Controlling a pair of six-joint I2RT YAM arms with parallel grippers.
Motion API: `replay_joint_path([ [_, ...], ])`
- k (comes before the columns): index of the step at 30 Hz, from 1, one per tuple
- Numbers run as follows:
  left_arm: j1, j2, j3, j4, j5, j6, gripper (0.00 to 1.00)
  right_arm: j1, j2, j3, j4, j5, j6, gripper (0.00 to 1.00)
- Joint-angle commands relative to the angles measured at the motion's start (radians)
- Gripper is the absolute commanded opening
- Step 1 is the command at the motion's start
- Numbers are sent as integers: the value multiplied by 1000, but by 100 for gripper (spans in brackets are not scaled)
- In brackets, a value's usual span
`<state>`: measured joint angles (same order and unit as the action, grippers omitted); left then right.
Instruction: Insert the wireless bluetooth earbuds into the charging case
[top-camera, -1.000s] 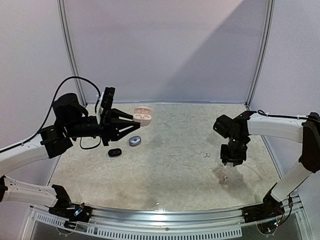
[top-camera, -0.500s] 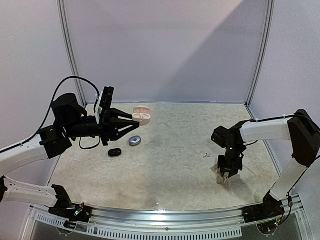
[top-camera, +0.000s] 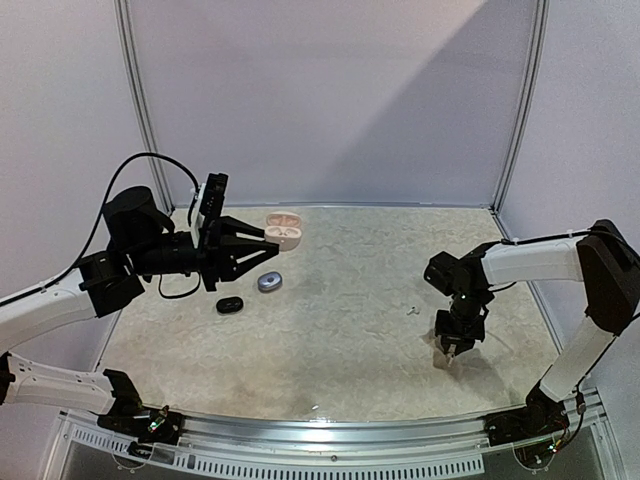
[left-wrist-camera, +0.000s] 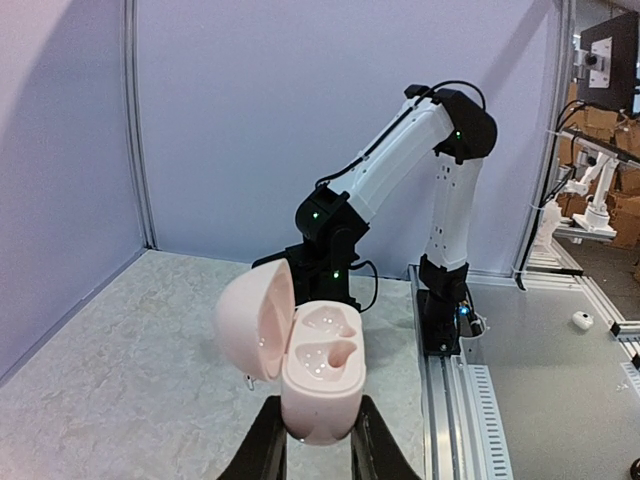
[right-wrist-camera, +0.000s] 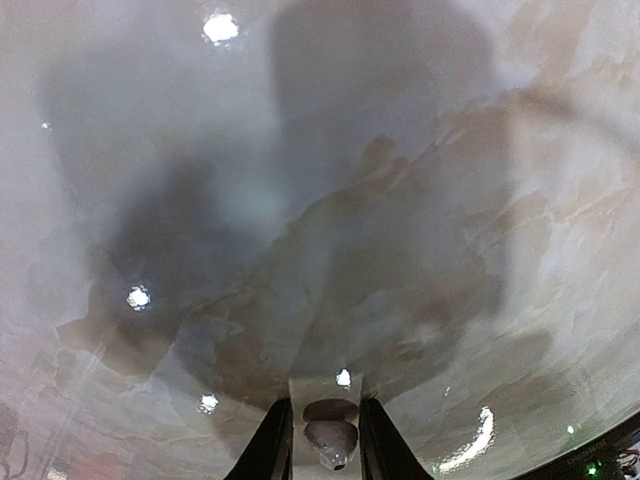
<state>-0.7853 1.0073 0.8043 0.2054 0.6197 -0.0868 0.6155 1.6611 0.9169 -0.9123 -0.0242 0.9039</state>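
**Earbud and charging case, with both arms.** You are looking at a small greyish earbud that is lying on the table. It is sitting well apart from the pink charging case, far to the case's right and nearer the arm bases. The right tool is pointing down at the table over it. Its fingers are standing narrowly apart with the earbud sitting between them, and you cannot tell whether they are pressing on it. A white earbud is also lying to the right of the case, somewhat closer to it than the first.

The case itself is hanging above the table. The left tool is pinching its lower shell between both fingers. The lid is standing open to one side and the two moulded wells are showing.

A grey case is resting on the table just on the near side of the pink case. A black case is lying farther toward the near left of it.
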Motion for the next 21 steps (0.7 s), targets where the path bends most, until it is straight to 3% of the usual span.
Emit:
replay_joint_path([
  [1, 4, -9, -5, 9, 0, 5, 0, -1, 39, -49, 36, -37, -6, 24],
  [8, 5, -10, -4, 7, -2, 9, 0, -1, 60, -53, 17, -36, -23, 24],
  [14, 6, -9, -2, 5, -1, 13, 0, -1, 74, -45, 3, -26, -41, 15],
  [21, 7, -11, -4, 3, -4, 14, 0, -1, 54, 3, -17, -23, -63, 13],
])
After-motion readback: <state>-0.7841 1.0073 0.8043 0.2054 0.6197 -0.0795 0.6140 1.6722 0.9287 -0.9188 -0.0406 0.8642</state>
